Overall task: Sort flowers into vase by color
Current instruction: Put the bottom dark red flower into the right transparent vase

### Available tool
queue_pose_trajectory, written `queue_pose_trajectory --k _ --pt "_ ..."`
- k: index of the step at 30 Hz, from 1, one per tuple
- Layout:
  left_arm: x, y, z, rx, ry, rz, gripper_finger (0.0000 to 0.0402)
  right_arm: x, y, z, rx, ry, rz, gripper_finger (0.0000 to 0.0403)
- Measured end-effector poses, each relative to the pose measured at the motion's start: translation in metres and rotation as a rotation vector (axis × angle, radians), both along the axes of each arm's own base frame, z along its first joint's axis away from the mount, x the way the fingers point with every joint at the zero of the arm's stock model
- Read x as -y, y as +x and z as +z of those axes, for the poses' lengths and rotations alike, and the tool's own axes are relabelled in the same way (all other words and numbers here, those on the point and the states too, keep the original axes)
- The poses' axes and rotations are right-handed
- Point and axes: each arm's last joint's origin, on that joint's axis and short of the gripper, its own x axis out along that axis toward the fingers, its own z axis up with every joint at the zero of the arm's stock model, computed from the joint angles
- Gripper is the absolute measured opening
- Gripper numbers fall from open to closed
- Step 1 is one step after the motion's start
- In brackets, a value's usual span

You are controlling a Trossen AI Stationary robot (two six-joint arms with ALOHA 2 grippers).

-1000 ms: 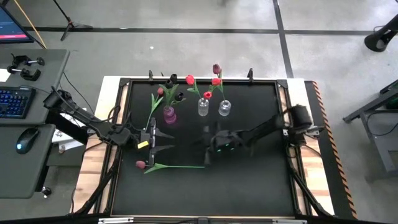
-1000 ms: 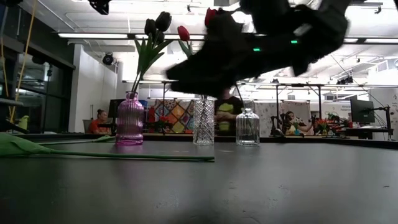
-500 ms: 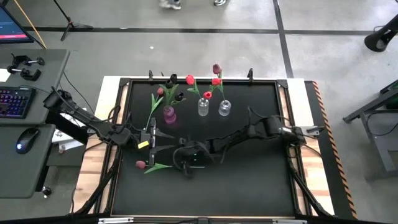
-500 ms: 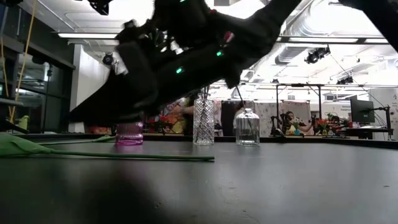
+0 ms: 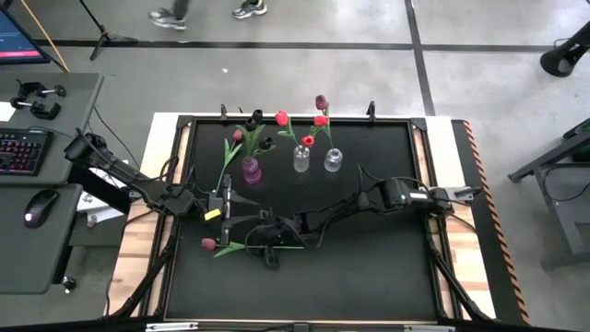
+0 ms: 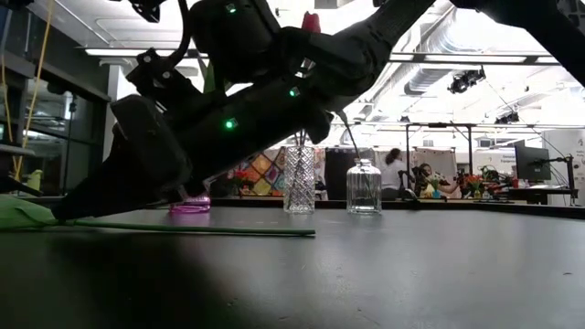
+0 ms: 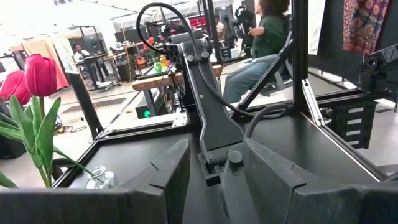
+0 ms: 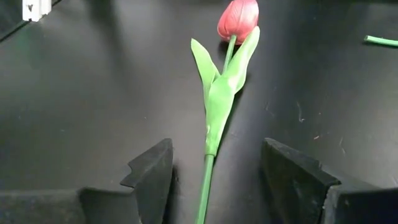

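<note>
A pink-red tulip (image 8: pixel 238 17) lies flat on the black table, head toward the left edge (image 5: pixel 208 244), with its stem (image 6: pixel 228 230) running right. My right gripper (image 8: pixel 214 167) is open and low over it, one finger on either side of the stem just below the leaves; it also shows in the high view (image 5: pixel 261 245). My left gripper (image 5: pixel 243 208) is open and empty at the table's left, and shows in its wrist view (image 7: pixel 216 163). A pink vase (image 5: pixel 251 171) and two clear vases (image 5: pixel 301 160) (image 5: pixel 333 160) at the far side hold tulips.
The three vases stand in a row near the table's far edge, tulip heads rising above them (image 5: pixel 281 118). The right arm (image 5: pixel 369 198) stretches across the table's middle. People and workbenches show in the room beyond (image 6: pixel 393 174). Bare black table lies to the near right (image 5: pixel 369 277).
My right gripper has swung from the table's middle toward the left and near edge and come down over the lying tulip's stem. The tulip has stayed where it was.
</note>
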Motion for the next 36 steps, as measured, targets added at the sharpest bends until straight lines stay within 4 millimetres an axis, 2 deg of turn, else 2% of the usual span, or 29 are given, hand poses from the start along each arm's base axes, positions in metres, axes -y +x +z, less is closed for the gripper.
queue_pose_trajectory --k 9,19,29,36 --pt "0.000 0.000 0.000 0.000 0.000 0.000 0.0133 -0.003 -0.001 0.000 0.010 -0.056 -0.032 0.0232" --pt "0.000 0.000 0.000 0.001 0.000 0.001 0.0133 -0.021 -0.005 -0.001 0.026 -0.164 0.017 0.0232" --pt "0.000 0.000 0.001 0.006 -0.003 0.001 0.0133 -0.014 -0.004 -0.001 0.009 -0.084 -0.063 0.0232" --pt "0.000 0.000 0.001 0.006 -0.003 0.001 0.0133 -0.016 0.000 -0.022 0.036 -0.010 -0.075 0.0232"
